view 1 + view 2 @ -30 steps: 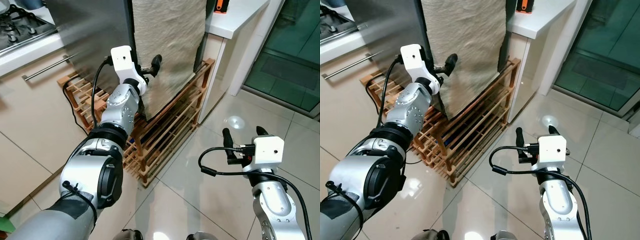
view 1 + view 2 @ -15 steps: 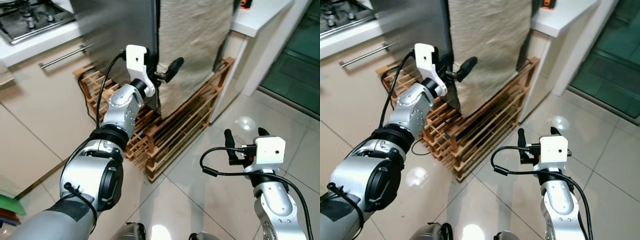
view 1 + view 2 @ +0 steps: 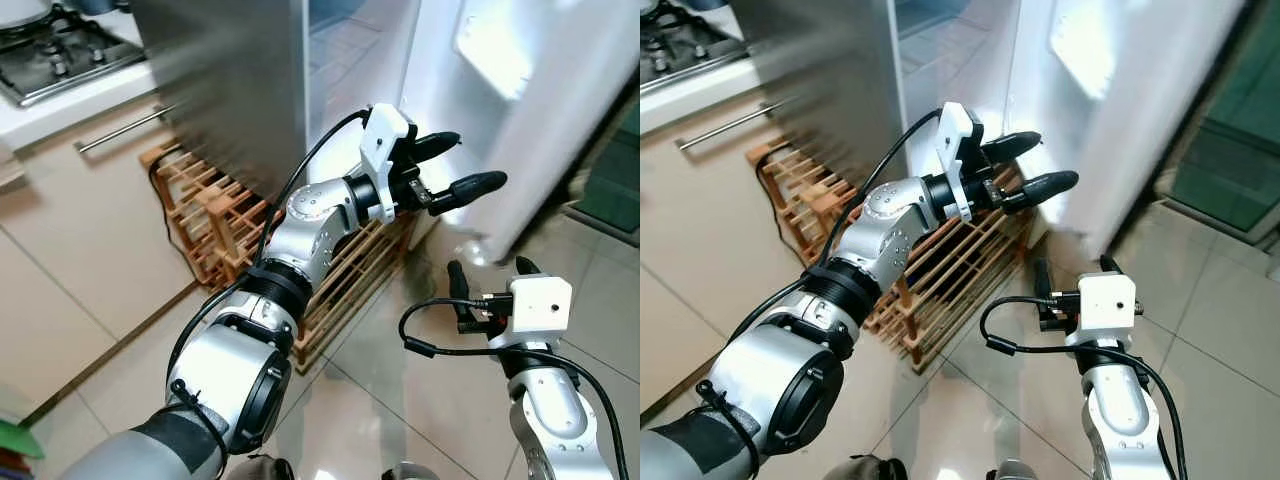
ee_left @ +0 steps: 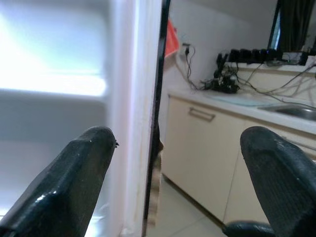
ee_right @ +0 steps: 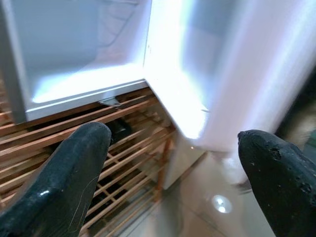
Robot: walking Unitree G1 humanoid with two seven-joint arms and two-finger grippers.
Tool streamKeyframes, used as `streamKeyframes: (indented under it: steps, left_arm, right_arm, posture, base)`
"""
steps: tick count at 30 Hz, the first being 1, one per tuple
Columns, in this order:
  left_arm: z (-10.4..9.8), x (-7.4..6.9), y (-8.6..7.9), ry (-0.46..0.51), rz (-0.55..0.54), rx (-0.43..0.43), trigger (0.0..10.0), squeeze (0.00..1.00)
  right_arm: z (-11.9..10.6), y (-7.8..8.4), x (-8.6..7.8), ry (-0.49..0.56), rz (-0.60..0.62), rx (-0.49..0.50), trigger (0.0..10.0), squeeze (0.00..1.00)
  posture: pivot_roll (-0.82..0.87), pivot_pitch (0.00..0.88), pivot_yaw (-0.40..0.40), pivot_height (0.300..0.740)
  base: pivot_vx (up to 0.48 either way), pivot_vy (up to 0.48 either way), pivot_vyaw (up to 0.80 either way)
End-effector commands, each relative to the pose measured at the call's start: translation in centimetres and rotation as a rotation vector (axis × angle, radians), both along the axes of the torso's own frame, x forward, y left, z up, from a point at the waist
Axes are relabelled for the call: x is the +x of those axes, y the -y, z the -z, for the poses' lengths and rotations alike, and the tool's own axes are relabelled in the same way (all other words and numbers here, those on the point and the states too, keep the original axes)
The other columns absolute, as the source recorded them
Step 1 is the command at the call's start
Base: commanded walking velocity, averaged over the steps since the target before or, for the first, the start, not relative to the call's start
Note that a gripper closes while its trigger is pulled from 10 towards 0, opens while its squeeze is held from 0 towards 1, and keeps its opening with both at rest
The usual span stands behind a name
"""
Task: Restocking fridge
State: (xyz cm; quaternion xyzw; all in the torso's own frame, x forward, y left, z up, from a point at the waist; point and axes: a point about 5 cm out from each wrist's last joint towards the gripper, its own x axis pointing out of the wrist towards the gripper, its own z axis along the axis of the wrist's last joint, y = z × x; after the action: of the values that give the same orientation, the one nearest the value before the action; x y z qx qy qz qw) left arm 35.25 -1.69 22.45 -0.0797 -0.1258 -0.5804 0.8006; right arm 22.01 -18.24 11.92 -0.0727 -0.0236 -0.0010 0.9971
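The fridge (image 3: 230,90) has a steel side, and its white door (image 3: 520,120) stands swung open to the right, blurred, with the lit inside showing. My left gripper (image 3: 478,160) reaches out at mid height in front of the opening, open and holding nothing. In the left wrist view the door's inner edge (image 4: 133,123) lies beyond the gap between the fingers (image 4: 84,173). My right gripper (image 3: 488,272) hangs low over the tiled floor, open and empty. The right wrist view looks at the fridge's bottom compartment (image 5: 74,44).
A wooden slatted rack (image 3: 200,215) sits under and beside the fridge. A gas stove (image 3: 60,50) and a cabinet with a bar handle (image 3: 120,128) are to the left. Glossy floor tiles (image 3: 400,400) lie in front, and a dark glass door (image 3: 620,170) is at far right.
The fridge door, shut before, has swung open to the right. My left arm has stretched out rightward with it. The right arm has held still, and the camera has shifted.
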Motion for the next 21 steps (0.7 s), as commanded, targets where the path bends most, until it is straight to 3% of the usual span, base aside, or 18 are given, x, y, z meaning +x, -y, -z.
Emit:
streamKeyframes:
  steps: [1, 6, 8, 9, 11, 12, 14, 15, 16, 17, 19, 20, 21]
  left_arm:
    - [1.3, -1.6, 2.2, -0.089, -0.015, -0.109, 10.0, 0.0]
    - [3.1, 0.4, -4.9, -0.156, -0.396, -0.167, 10.0, 0.0]
    - [4.6, 0.5, -8.8, -0.201, -0.586, -0.198, 10.0, 0.0]
    - [4.6, 0.5, -8.8, -0.201, -0.586, -0.198, 10.0, 0.0]
    - [6.4, -0.2, -13.2, -0.219, -0.79, -0.192, 10.0, 0.0]
    - [6.4, -0.2, -13.2, -0.219, -0.79, -0.192, 10.0, 0.0]
    - [8.9, -2.2, -17.8, -0.263, -1.016, -0.151, 10.0, 0.0]
    - [10.3, -4.0, -20.0, -0.286, -1.136, -0.105, 10.0, 0.0]
    - [10.3, -4.0, -20.0, -0.286, -1.136, -0.105, 10.0, 0.0]
    - [11.3, -5.4, -21.5, -0.304, -1.226, -0.062, 10.0, 0.0]
    - [12.5, -7.6, -22.9, -0.346, -1.384, 0.042, 10.0, 0.0]
    - [12.5, -7.6, -22.9, -0.346, -1.384, 0.042, 10.0, 0.0]
    - [12.2, -8.0, -22.9, -0.35, -1.483, 0.098, 10.0, 0.0]
  right_arm:
    - [-0.4, 0.0, 0.3, 0.009, 0.007, -0.004, 10.0, 0.0]
    - [-0.1, 0.2, 1.0, -0.008, 0.015, 0.039, 10.0, 0.0]
    - [0.1, 0.2, 1.3, -0.017, 0.012, 0.055, 10.0, 0.0]
    - [0.1, 0.2, 1.3, -0.017, 0.012, 0.055, 10.0, 0.0]
    - [0.2, 0.2, 1.7, -0.026, 0.01, 0.065, 10.0, 0.01]
    - [0.2, 0.2, 1.7, -0.026, 0.01, 0.065, 10.0, 0.01]
    - [0.5, 0.1, 2.0, -0.039, -0.006, 0.072, 10.0, 0.01]
    - [0.6, 0.0, 2.2, -0.047, -0.02, 0.075, 10.0, 0.02]
    - [0.6, 0.0, 2.2, -0.047, -0.02, 0.075, 10.0, 0.02]
    - [0.7, -0.2, 2.4, -0.054, -0.035, 0.078, 10.0, 0.02]
    - [0.8, -0.7, 2.9, -0.058, -0.077, 0.082, 10.0, 0.03]
    - [0.8, -0.7, 2.9, -0.058, -0.077, 0.082, 10.0, 0.03]
    - [0.9, -1.1, 3.5, -0.07, -0.124, 0.096, 10.0, 0.06]
  posture:
    - [-0.27, 0.045, 0.049, 0.74]
    - [-0.24, 0.045, 0.047, 0.74]
    - [-0.21, 0.045, 0.045, 0.74]
    - [-0.21, 0.045, 0.045, 0.74]
    - [-0.18, 0.044, 0.043, 0.74]
    - [-0.18, 0.044, 0.043, 0.74]
    - [-0.14, 0.045, 0.031, 0.74]
    - [-0.13, 0.044, 0.023, 0.74]
    - [-0.13, 0.044, 0.023, 0.74]
    - [-0.12, 0.044, 0.021, 0.74]
    - [-0.1, 0.042, 0.01, 0.74]
    - [-0.1, 0.042, 0.01, 0.74]
    - [-0.07, 0.036, -0.009, 0.74]
  base:
    - [0.0, 0.0, 0.0]
    - [0.0, 0.0, 0.0]
    - [0.0, 0.0, 0.71]
    - [0.0, 0.0, 0.69]
    - [0.0, 0.0, 0.66]
    - [0.0, 0.0, 0.66]
    - [0.0, 0.0, 0.62]
    - [0.0, 0.0, 0.6]
    - [0.0, 0.0, 0.6]
    - [0.0, 0.0, 0.59]
    - [0.0, 0.0, 0.57]
    - [0.0, 0.0, 0.57]
    - [0.0, 0.0, 0.49]
